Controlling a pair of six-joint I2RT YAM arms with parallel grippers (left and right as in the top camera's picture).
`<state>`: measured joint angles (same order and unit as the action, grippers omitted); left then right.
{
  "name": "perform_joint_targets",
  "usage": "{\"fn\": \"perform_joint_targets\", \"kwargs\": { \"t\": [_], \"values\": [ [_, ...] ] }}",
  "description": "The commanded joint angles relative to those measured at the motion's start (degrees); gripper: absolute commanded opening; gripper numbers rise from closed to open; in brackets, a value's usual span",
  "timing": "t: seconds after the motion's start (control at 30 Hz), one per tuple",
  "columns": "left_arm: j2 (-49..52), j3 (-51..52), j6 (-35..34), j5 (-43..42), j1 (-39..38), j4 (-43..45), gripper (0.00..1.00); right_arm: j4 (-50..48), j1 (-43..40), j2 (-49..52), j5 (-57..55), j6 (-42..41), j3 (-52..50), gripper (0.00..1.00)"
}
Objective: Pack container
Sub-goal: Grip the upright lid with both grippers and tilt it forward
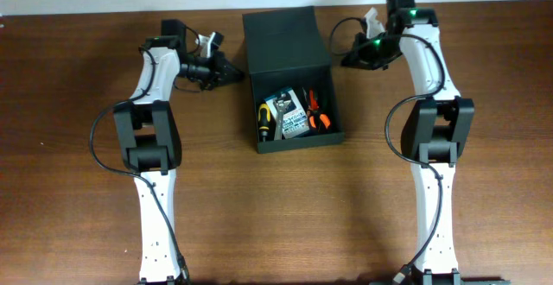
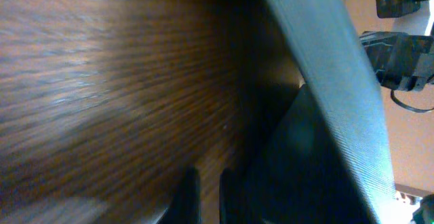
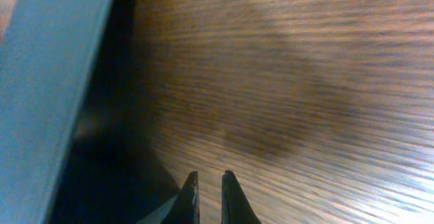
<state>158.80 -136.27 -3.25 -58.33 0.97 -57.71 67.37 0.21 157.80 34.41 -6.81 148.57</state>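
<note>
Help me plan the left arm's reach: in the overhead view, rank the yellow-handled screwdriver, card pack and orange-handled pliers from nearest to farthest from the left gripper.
From the left gripper, all three inside the container:
1. yellow-handled screwdriver, at the left wall.
2. card pack, in the middle.
3. orange-handled pliers, on the right side.

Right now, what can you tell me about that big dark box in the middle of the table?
The container is a matte green-black rectangular box, sitting flat on the wooden table. Its attached lid is flipped open toward the far side. Inside lie a yellow-handled screwdriver, a blue-and-white card pack and orange-handled pliers. The left gripper and right gripper sit close beside the lid; contact is unclear.
</note>
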Motion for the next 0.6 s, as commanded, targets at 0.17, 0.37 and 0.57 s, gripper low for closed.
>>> {"fn": "perform_joint_targets", "kwargs": {
  "t": [0.17,0.37,0.57],
  "values": [
    [1.4,-0.2,-2.1,-0.9,-1.3,1.9,0.02,-3.2,2.8,0.2,4.4,3.6,-2.6,0.04],
    [1.4,-0.2,-8.6,-8.8,-2.1,12.4,0.02,-9.1,3.0,0.2,12.9,3.6,-2.5,0.04],
    [1.4,-0.2,-21.3,-17.9,-2.1,30.5,0.02,-15.6,2.9,0.1,21.8,3.6,-2.5,0.04]
  ]
}}
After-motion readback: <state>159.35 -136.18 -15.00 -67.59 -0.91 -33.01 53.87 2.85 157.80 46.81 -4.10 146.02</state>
